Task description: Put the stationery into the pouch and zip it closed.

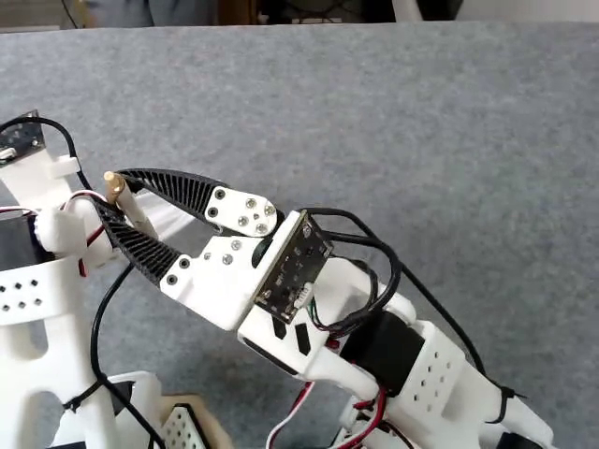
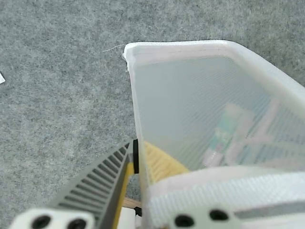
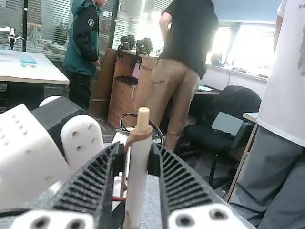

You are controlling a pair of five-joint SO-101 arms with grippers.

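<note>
The left claw (image 2: 138,164) is pinching the side seam of the translucent pouch (image 2: 190,100), one black ribbed finger lying against the outside of the pouch wall, and is holding the pouch above the grey surface (image 2: 57,86) with its white zipper edge gaping open. Inside the pouch, a few stationery pieces (image 2: 228,136) are lying together against the far wall, blurred by the fabric. Just beside the pouch, the right claw (image 3: 137,155) is squeezing a white pen (image 3: 141,125) between its two ribbed fingers, the pen's tan end sticking out past the fingertips.
</note>
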